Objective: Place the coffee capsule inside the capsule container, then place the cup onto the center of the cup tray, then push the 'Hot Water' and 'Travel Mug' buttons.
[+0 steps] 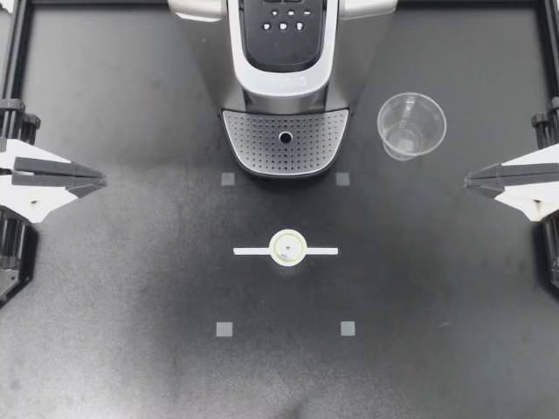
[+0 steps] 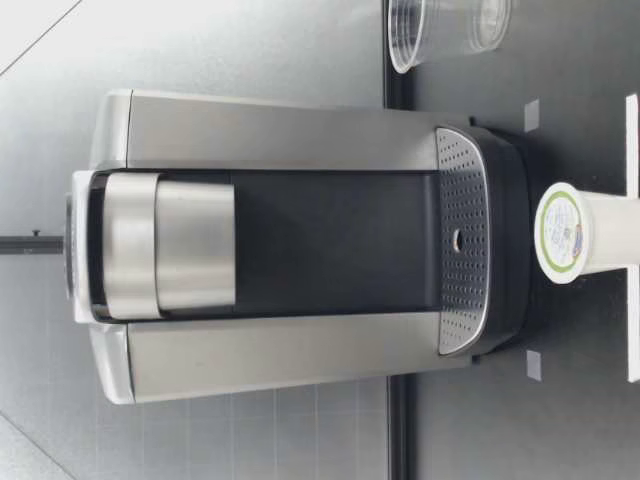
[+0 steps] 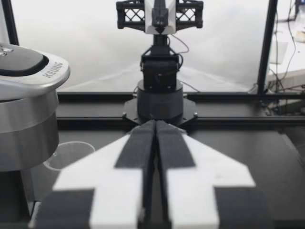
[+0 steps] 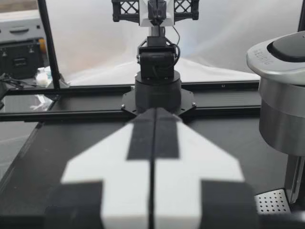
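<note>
Black matte table [image 1: 131, 288], edged by black rails, marked with four small grey squares [image 1: 224, 329]. Coffee capsule [image 1: 287, 247] upright mid-table on a white strip [image 1: 253, 251], in front of the coffee machine [image 1: 284, 78] and apart from its perforated cup tray [image 1: 286, 144]. Clear cup [image 1: 410, 125] upright near the tray, on the right arm's side. Left gripper [image 1: 100, 182] and right gripper [image 1: 467, 181] at opposite table edges, fingers pressed together, holding nothing. Pale grey panelled wall [image 2: 200, 440] behind the machine. Cluttered bench [image 4: 21, 59] beyond the rails in the right wrist view.
</note>
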You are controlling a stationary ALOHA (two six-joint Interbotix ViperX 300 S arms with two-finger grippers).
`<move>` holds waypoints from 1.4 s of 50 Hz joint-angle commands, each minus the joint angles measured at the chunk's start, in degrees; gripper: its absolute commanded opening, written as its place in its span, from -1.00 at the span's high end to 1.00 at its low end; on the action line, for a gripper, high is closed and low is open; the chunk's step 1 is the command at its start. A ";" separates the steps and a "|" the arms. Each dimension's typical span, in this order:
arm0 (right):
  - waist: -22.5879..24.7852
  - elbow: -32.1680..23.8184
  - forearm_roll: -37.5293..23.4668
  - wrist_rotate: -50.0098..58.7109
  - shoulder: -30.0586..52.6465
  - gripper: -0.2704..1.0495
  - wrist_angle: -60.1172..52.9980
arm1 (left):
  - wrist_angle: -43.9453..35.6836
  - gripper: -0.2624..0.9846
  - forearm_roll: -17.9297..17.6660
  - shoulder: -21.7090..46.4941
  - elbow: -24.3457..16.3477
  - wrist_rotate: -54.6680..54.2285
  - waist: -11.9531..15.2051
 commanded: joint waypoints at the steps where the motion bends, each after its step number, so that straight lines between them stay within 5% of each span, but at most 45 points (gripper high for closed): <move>1: -0.35 -0.70 -0.09 -0.09 0.62 0.33 -0.26 | -0.18 0.25 0.26 1.23 -0.62 0.00 0.35; 8: -0.35 -1.76 -0.09 0.18 3.34 0.49 -0.26 | -0.18 0.42 0.26 4.22 -1.58 -0.26 0.35; 20: -0.35 -4.66 -0.09 2.99 13.71 0.49 0.79 | 0.97 0.43 0.18 14.94 -4.13 -0.79 0.35; 36: -0.35 -8.53 -0.09 8.44 26.63 0.49 6.06 | 17.75 0.43 0.26 29.18 -14.15 -0.53 -0.26; 53: 0.97 -12.57 -0.44 8.44 39.20 0.49 8.79 | 20.48 0.40 0.26 41.92 -19.78 -0.53 -1.41; 60: 1.05 -13.71 -0.44 8.35 42.19 0.49 9.14 | 20.48 0.21 0.26 45.00 -21.36 -0.62 -1.41; 70: 0.97 -14.77 -0.44 8.26 45.53 0.49 9.05 | 20.48 -0.48 0.26 48.60 -22.32 -0.88 -1.41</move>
